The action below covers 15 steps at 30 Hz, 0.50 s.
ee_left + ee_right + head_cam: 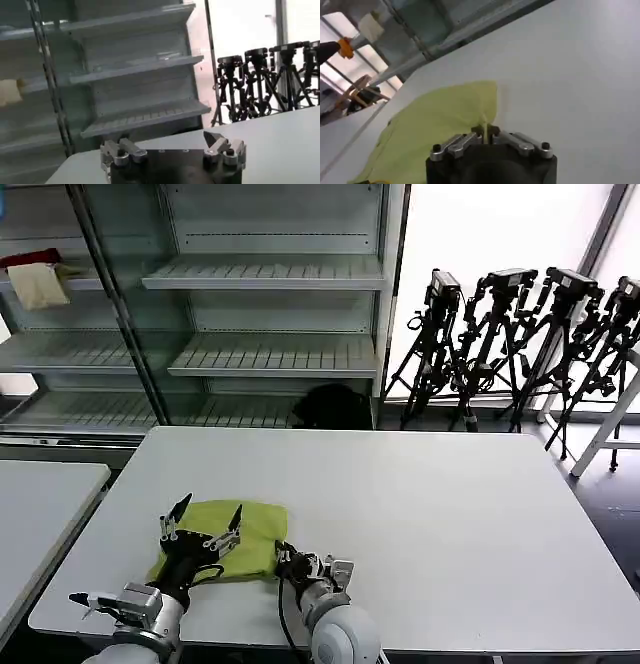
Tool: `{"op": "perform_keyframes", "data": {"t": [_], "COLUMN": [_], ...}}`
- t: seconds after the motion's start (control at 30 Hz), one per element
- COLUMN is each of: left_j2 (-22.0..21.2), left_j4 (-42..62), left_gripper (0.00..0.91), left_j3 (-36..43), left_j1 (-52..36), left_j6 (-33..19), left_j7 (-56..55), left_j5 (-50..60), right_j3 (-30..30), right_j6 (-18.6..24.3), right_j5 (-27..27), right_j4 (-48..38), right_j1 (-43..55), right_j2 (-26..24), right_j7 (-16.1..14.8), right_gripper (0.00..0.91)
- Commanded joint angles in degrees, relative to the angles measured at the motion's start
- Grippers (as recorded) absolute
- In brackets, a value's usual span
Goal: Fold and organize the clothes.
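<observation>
On the far left of the head view, a red cloth [30,258] and a cream cloth [38,285] lie on an upper shelf of the metal shelving unit [265,279] that stands behind the white table [420,524]. Nearer, at the table's front left edge, the left gripper [204,521] hangs above the lime-green t-shirt [255,534], its two dark fingers spread wide apart and pointing up and away from the robot, with nothing between them; in the left wrist view the same left gripper [172,145] shows its fingertips well apart against the shelving and the bare tabletop. The t-shirt lies folded into a rough rectangle directly under and just ahead of that gripper, flat on the table near the front edge. Just to the right of the shirt sits the right gripper [284,556], low over the tabletop at the garment's near right corner. In the right wrist view the right gripper [488,131] has its fingers drawn together on a thin edge of the t-shirt [440,125], pinching the fabric where the corner comes to a point, and the rest of the cloth spreads away beyond its tips. Far right, behind the table, a row of black camera tripods [520,344] stands against the bright window.
</observation>
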Motion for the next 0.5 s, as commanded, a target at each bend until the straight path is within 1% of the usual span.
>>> {"op": "perform_keyframes", "data": {"t": [0.03,0.17,0.23,0.27,0.33,0.5], "left_j2": [-0.1,-0.1,-0.1,-0.1,0.0,-0.1], "left_j4": [0.0,-0.1,-0.1,-0.1,0.1,0.6], "left_gripper": [0.907,0.907,0.907,0.907,0.907,0.907], "left_j3": [-0.1,-0.1,-0.2,-0.3,-0.4,0.3], "left_j1": [0.1,0.2,0.4,0.4,0.4,-0.1], "left_j6": [-0.1,-0.2,-0.3,-0.3,-0.4,-0.3], "left_j7": [-0.1,-0.2,-0.2,-0.2,-0.2,-0.3], "left_j5": [-0.1,-0.1,-0.1,-0.1,-0.1,0.0], "right_j3": [0.1,1.4,4.4,4.9,8.2,12.9], "right_j6": [-0.1,0.0,0.0,0.0,-0.1,-0.1], "right_j5": [-0.5,-1.0,-0.1,0.4,3.8,8.5], "right_j4": [0.1,2.7,5.9,6.5,10.2,14.5], "right_j1": [0.1,-0.1,0.2,0.2,0.4,-0.2], "right_j2": [0.9,0.4,-0.8,-1.0,-3.6,-9.6], "right_j7": [-0.1,-0.6,-0.8,-0.8,-0.3,0.2], "right_gripper": [0.0,0.0,0.0,0.0,0.0,0.0]}}
